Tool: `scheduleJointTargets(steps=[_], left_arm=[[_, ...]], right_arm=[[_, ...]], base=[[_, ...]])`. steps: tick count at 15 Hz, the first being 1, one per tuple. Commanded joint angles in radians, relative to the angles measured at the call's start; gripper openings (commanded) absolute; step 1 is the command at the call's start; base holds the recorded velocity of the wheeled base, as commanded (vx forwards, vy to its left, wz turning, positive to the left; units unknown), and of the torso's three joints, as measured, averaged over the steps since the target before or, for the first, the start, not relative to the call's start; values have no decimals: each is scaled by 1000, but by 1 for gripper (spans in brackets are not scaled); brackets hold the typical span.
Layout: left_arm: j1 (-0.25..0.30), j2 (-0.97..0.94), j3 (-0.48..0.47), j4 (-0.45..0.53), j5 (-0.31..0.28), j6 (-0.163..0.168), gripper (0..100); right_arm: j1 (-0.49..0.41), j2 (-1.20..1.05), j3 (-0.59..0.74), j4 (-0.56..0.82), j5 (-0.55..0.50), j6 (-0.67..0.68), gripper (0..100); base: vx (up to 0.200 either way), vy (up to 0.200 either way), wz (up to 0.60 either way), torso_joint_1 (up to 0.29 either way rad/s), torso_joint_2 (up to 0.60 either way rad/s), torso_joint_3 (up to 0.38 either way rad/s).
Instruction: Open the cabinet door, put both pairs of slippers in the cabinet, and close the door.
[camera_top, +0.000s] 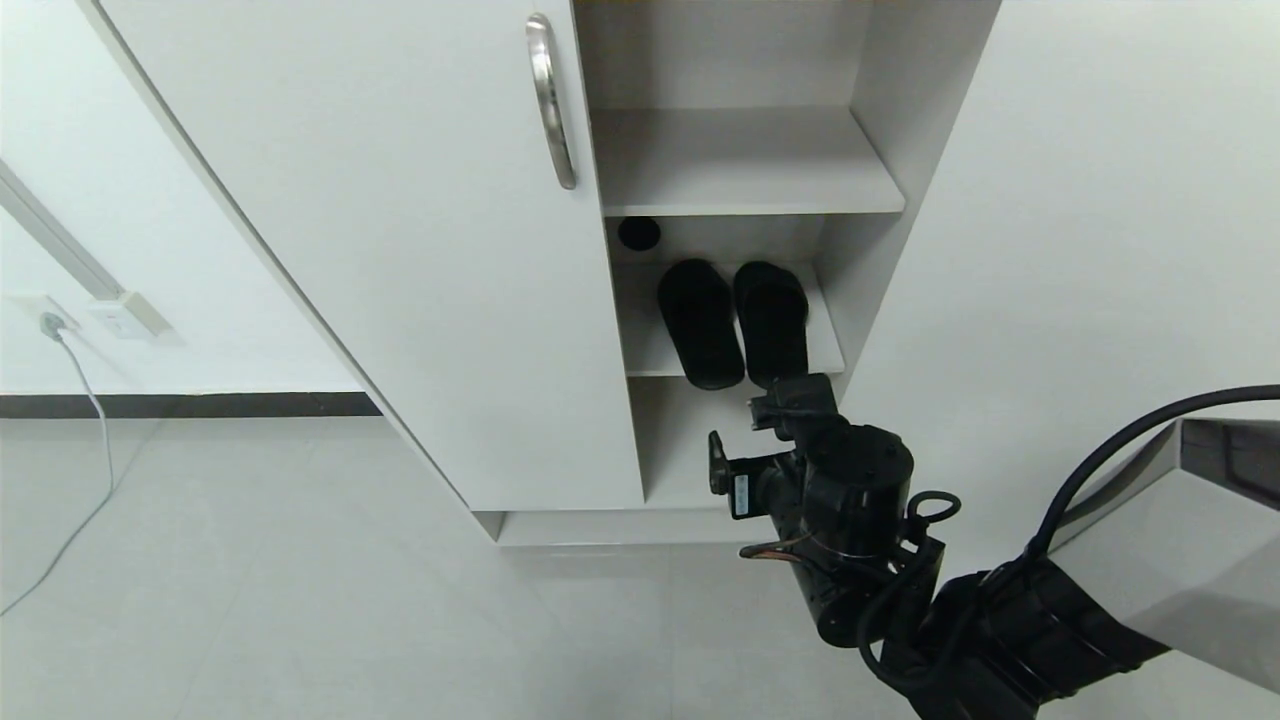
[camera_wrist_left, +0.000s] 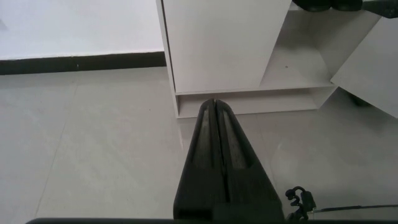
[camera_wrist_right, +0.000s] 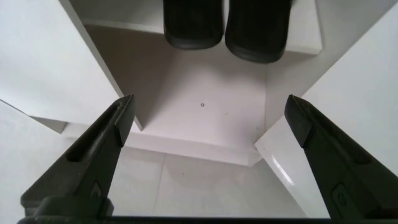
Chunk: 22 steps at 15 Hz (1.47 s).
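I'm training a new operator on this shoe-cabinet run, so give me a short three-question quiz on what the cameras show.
1. True or false: the black slippers lie on the cabinet's bottom floor.
2. The right gripper is: A) open and empty; B) shut on a slipper; C) shut and empty.
3. Fill in: the left gripper's fingers are ____.
Key: 1 false, they lie on the shelf above it; 2 A; 3 shut.
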Motion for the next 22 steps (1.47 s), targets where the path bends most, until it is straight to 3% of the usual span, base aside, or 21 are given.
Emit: scheduleJointTargets(steps=[1, 22], left_arm=[[0, 1, 0, 0, 0, 0, 0], [0, 1, 0, 0, 0, 2, 0]], right_arm=[[0, 4, 3, -1, 0, 0, 100], [-4, 6, 82, -1, 11, 0, 100]], base=[[0, 0, 0, 2, -2, 203], [0, 0, 0, 3, 2, 177]])
